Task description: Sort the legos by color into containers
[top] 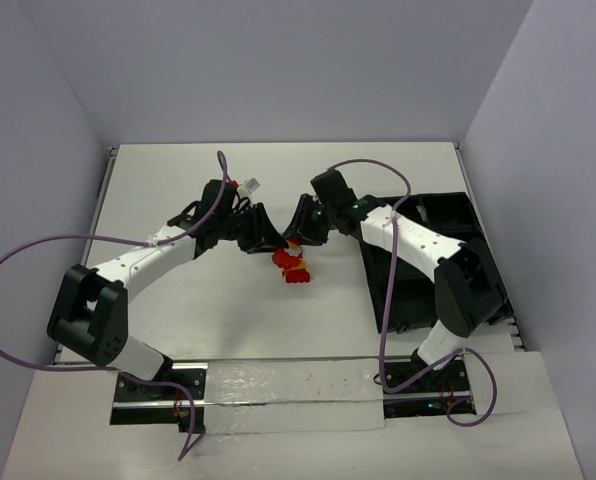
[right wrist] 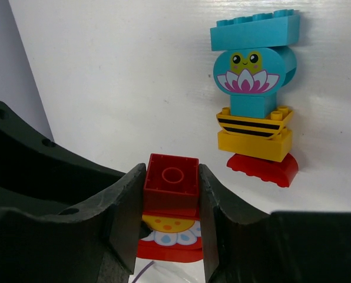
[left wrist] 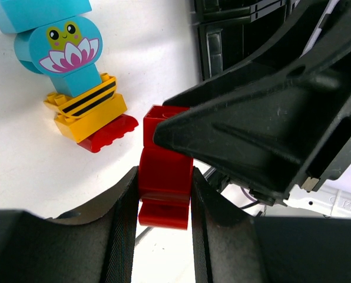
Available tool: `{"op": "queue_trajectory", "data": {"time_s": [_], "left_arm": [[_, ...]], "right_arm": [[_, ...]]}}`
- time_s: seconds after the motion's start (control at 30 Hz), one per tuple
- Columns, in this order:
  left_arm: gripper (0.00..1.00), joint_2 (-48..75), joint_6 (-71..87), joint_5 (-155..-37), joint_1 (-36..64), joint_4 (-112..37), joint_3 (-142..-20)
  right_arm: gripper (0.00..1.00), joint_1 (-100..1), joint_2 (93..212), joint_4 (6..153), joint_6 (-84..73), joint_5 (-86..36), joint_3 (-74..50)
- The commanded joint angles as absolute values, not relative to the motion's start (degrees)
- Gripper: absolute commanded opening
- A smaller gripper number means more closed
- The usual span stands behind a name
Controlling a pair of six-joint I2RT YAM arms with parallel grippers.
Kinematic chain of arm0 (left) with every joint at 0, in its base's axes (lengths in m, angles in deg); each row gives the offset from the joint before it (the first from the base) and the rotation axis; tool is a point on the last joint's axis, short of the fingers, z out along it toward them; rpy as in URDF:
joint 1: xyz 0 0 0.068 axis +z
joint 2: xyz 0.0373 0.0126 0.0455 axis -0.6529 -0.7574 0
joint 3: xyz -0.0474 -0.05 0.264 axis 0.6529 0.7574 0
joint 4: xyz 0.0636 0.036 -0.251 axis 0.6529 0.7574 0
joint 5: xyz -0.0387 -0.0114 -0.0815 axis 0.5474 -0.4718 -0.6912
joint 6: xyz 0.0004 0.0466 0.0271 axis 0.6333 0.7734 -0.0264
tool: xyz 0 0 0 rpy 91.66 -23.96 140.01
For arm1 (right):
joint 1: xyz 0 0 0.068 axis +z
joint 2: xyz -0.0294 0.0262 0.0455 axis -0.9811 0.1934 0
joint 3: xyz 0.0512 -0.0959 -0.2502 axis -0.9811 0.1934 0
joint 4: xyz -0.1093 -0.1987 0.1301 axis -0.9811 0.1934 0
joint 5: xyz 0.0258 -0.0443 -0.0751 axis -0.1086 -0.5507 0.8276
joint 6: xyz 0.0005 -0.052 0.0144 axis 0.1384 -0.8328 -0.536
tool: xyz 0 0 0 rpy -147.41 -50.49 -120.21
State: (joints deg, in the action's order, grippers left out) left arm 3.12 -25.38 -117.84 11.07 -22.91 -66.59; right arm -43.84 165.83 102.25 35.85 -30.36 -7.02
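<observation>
Red lego stack held by both grippers at once.
The left gripper and right gripper each clamp it; just past them a cyan-yellow-red lego stack lies on the table, with the containers behind the right gripper.

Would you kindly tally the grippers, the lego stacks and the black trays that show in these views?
Grippers: 2, the left gripper and the right gripper.
Lego stacks: 2, the red stack held by both and the cyan-yellow-red stack lying loose.
Trays: 1, the black tray.
Total: 5.
</observation>
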Motion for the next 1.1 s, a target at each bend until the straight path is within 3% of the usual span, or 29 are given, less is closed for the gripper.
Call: {"op": "queue_trajectory", "data": {"time_s": [0.0, 0.03, 0.07, 0.27, 0.5, 0.67, 0.8, 0.9, 1.07], "left_arm": [[0.0, 6.0, -24.4, -117.2, 11.1, -23.5, -69.8], [0.0, 6.1, -24.4, -117.2, 11.0, -23.5, -69.7], [0.0, 6.2, -24.3, -117.2, 11.0, -23.6, -69.6], [0.0, 6.6, -24.1, -117.5, 11.0, -23.4, -69.1], [0.0, 6.0, -24.4, -117.7, 10.9, -24.4, -68.4], [0.0, 6.0, -24.7, -117.3, 10.4, -24.8, -68.2], [0.0, 6.3, -24.2, -116.6, 10.4, -23.7, -68.3], [0.0, 7.2, -23.2, -115.3, 10.4, -21.6, -69.3], [0.0, 6.4, -22.4, -114.2, 10.4, -19.7, -71.3]], "right_arm": [[0.2, -43.6, 166.0, 100.2, 36.0, -31.2, -7.3], [0.06, -43.6, 165.9, 100.2, 36.1, -31.0, -7.5], [0.0, -43.6, 165.8, 100.3, 36.1, -30.7, -7.8], [0.0, -46.3, 164.7, 100.9, 36.0, -29.7, -8.8], [0.0, -51.9, 163.2, 95.9, 39.5, -36.4, -7.8], [0.0, -53.3, 162.1, 97.4, 38.9, -33.4, -9.3], [0.0, -54.3, 162.1, 104.3, 34.1, -23.5, -12.1], [0.0, -55.9, 161.7, 110.0, 29.3, -7.9, -14.0], [0.0, -62.2, 162.4, 110.6, 23.9, -0.7, -14.1]]}}
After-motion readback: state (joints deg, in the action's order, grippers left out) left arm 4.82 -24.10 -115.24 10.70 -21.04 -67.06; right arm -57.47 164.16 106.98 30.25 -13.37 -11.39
